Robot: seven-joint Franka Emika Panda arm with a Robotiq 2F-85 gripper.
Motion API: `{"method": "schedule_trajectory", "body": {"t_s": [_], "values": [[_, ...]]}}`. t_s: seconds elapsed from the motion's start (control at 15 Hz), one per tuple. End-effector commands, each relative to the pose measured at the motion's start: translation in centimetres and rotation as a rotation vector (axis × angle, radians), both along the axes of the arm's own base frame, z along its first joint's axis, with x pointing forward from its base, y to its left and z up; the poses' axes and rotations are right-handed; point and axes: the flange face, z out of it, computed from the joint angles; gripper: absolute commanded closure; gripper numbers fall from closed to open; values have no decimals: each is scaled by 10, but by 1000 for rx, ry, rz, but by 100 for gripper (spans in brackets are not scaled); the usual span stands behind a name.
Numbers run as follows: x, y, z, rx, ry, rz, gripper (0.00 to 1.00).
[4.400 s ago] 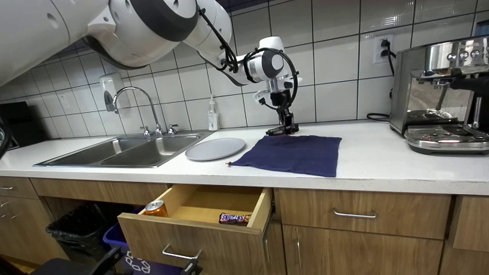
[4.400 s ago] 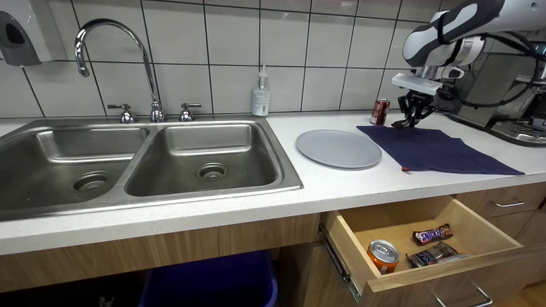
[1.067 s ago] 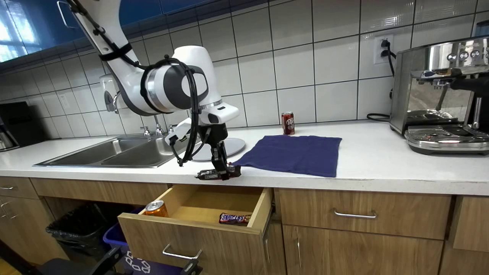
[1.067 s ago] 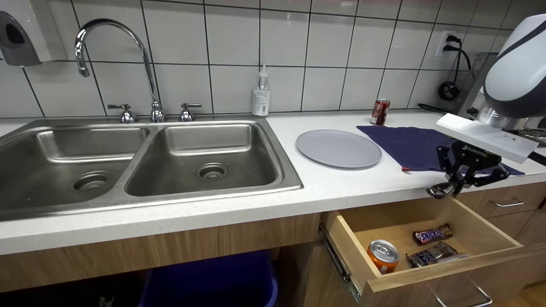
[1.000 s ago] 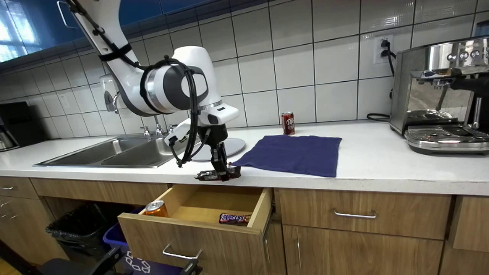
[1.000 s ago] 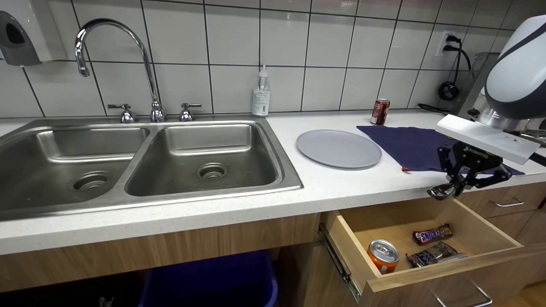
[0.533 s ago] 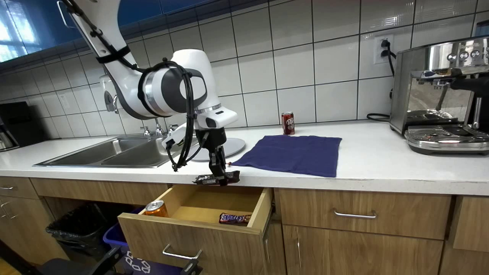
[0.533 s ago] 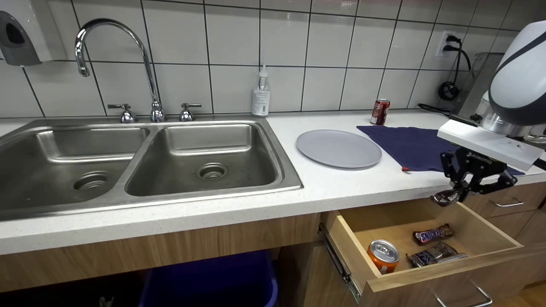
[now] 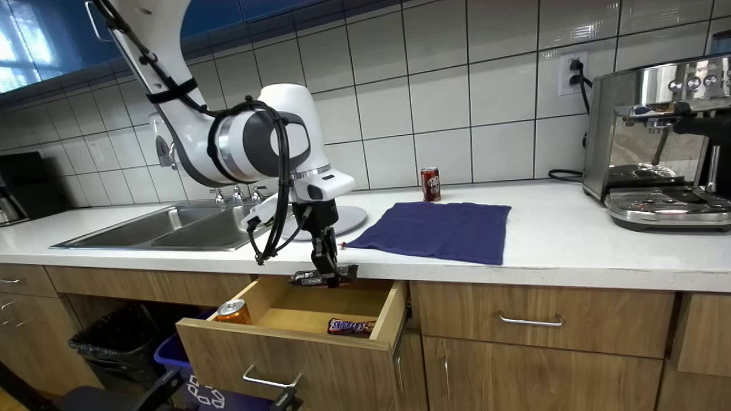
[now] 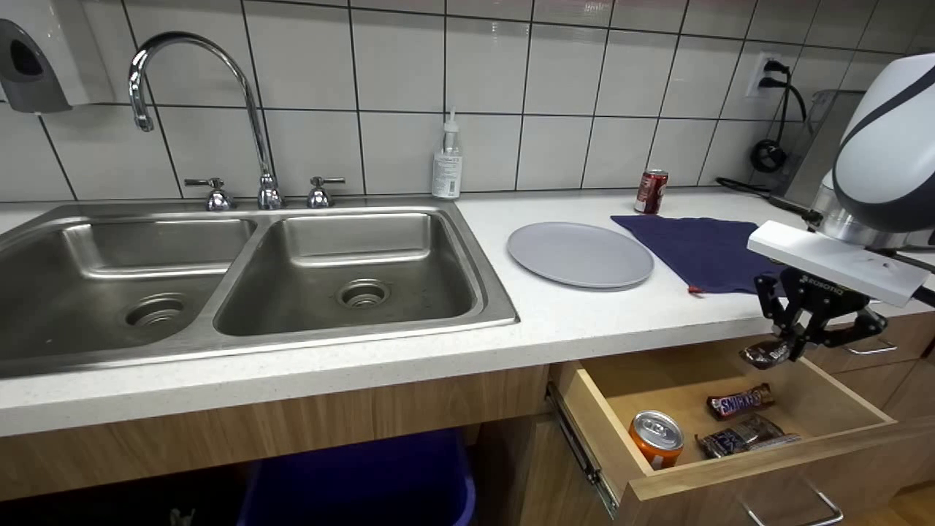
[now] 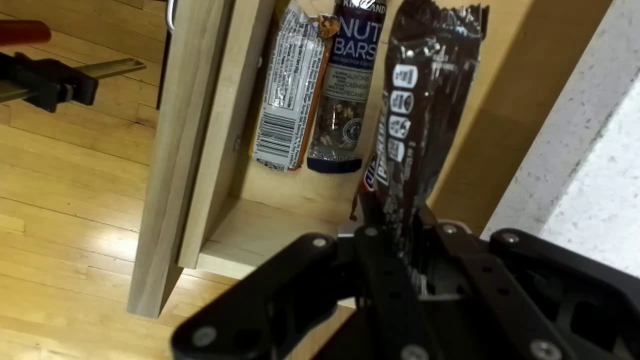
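A black gripper [image 11: 398,212] pinches a brown-wrapped snack bar [image 11: 425,100], suspending it above an open wooden drawer [image 9: 320,362]. Inside, a Snickers bar [image 10: 740,402] lies near a nut bar [image 11: 348,87], which rests side by side with a silver-backed bar [image 11: 286,95] toward the front, while an orange can [image 10: 657,440] stands upright at one end. On the white tabletop [image 9: 554,234] above, a dark red soda can [image 9: 430,184] stands just behind a spread navy cloth [image 9: 440,229], itself near a gray plate [image 10: 581,255].
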Motion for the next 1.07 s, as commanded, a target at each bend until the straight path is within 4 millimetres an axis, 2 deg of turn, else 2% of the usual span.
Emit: {"method": "schedule_trajectory", "body": {"t_s": [0.0,0.53,1.0], "values": [[0,0,-5,-2,16,-21,96],[0,0,-27,11,61,-37,96],[5,-2,-36,18,77,-62,96]]}}
